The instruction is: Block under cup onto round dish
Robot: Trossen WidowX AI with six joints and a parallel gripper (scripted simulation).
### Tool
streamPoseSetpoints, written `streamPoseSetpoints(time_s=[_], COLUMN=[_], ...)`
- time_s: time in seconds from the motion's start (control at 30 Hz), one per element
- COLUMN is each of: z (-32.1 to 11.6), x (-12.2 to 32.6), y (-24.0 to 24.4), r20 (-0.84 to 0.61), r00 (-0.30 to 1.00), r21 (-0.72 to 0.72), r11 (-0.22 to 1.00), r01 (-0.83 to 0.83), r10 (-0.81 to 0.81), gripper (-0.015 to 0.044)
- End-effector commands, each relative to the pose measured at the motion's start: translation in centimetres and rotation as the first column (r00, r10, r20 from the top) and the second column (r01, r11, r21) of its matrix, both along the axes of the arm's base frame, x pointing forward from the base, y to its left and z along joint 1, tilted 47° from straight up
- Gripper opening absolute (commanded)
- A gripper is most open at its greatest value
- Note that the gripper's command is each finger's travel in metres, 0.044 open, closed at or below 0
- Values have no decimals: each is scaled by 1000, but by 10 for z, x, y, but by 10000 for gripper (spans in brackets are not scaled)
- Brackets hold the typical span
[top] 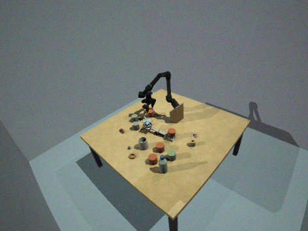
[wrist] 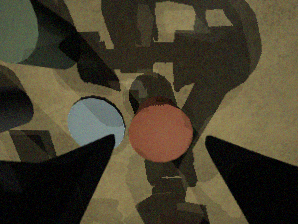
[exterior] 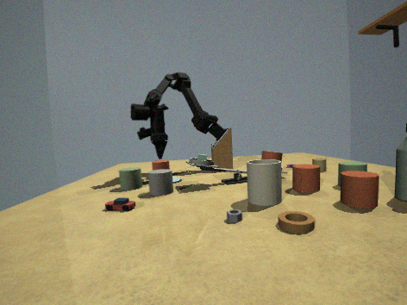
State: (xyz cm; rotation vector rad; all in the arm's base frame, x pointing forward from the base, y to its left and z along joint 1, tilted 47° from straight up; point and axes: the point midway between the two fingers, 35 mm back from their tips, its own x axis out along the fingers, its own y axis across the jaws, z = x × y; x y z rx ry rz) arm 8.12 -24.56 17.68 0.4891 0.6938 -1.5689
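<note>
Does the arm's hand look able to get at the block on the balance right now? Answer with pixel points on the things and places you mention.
Likely yes: the hand (top: 149, 109) (exterior: 159, 157) (wrist: 159, 139) is open and the block (top: 147, 123) (exterior: 202, 158) sits uncovered on the raised end. It should probably rise clear of the red cup (top: 151, 113) (exterior: 160, 164) (wrist: 160, 132) below it first.
</note>
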Motion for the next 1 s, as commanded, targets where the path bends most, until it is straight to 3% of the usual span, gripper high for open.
streamPoseSetpoints(time_s=[0.0, 0.17, 0.3, 0.57, 0.97], z=[0, 2, 2, -3, -17], x=[1, 17, 28, 47, 80], y=[2, 4, 6, 8, 17], r20=[0, 40, 31, -142, -348], r00=[1000, 998, 996, 956, 785], r21=[6, 5, 14, 88, 237], r11=[1000, 999, 996, 965, 858], r01=[0, -38, -83, -247, -455], r10=[0, 38, 83, 258, 512], gripper=[387, 260, 260, 260, 260])
